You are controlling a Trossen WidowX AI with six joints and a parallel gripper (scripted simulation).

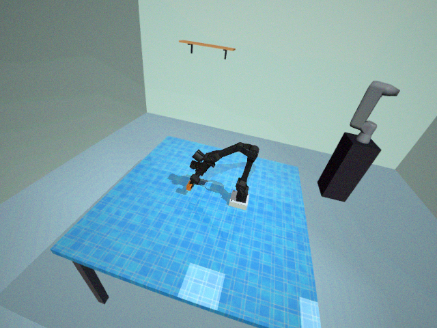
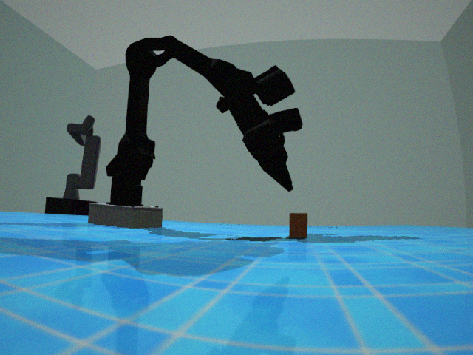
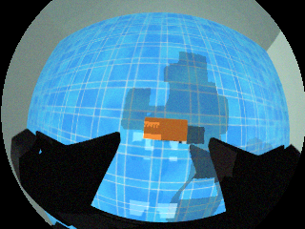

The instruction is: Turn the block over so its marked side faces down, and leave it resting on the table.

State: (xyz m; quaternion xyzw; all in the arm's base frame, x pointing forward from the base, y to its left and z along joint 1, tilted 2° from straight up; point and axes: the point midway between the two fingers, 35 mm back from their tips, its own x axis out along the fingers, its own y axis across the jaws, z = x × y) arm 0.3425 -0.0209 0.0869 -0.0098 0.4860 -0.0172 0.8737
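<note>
An orange block [image 1: 189, 186] [image 2: 298, 225] [image 3: 166, 129] rests on the blue checked table [image 1: 148, 233] [image 2: 229, 305] [image 3: 83, 83]. No mark shows on its visible faces. My gripper [image 1: 192, 179] [image 2: 288, 186] [image 3: 166, 140] is open and empty. It hangs above the block, tilted down, with a clear gap to it in the exterior view. In the wrist view the block lies beyond and between the two dark fingers.
The arm's base [image 1: 238, 202] [image 2: 125, 215] stands on the table near the block. A grey arm on a black pedestal [image 1: 347, 165] [image 2: 69, 205] stands off the table. A shelf [image 1: 206, 45] hangs on the far wall.
</note>
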